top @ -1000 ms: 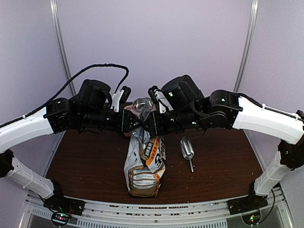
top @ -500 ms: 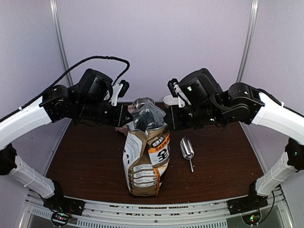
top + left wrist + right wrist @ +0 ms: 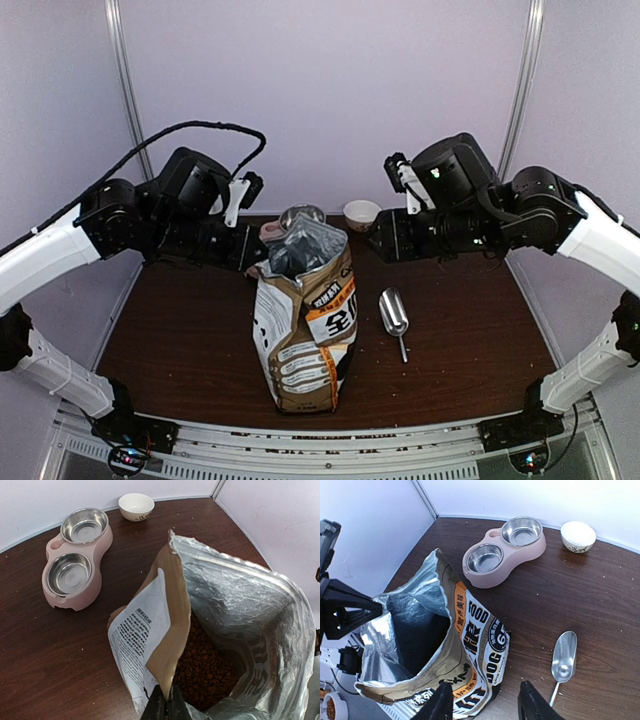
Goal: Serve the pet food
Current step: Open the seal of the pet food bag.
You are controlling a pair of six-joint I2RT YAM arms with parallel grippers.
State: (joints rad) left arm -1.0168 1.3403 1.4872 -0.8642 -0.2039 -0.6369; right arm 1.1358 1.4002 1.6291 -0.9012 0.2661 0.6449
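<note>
The white-and-brown printed bag (image 3: 303,325) stands upright mid-table with its silver-lined mouth pulled open. Brown pet food (image 3: 212,662) fills the bottom of it in the left wrist view. My left gripper (image 3: 167,707) is shut on the bag's left rim flap (image 3: 172,630), at the bag's upper left (image 3: 258,264) from above. My right gripper (image 3: 487,705) is open, hanging in the air to the right of the bag (image 3: 445,640) and apart from it, with nothing between its fingers. It shows dark at the bag's upper right (image 3: 380,243) in the top view.
A pink double-bowl feeder (image 3: 77,562) with two steel bowls lies behind the bag, a small white bowl (image 3: 361,213) beside it. A metal scoop (image 3: 393,313) lies on the brown table right of the bag. Walls close the back and sides.
The arms drew apart. My right gripper let go of the bag's rim, opened and pulled back right. My left gripper kept the rim and drew it left, widening the mouth.
</note>
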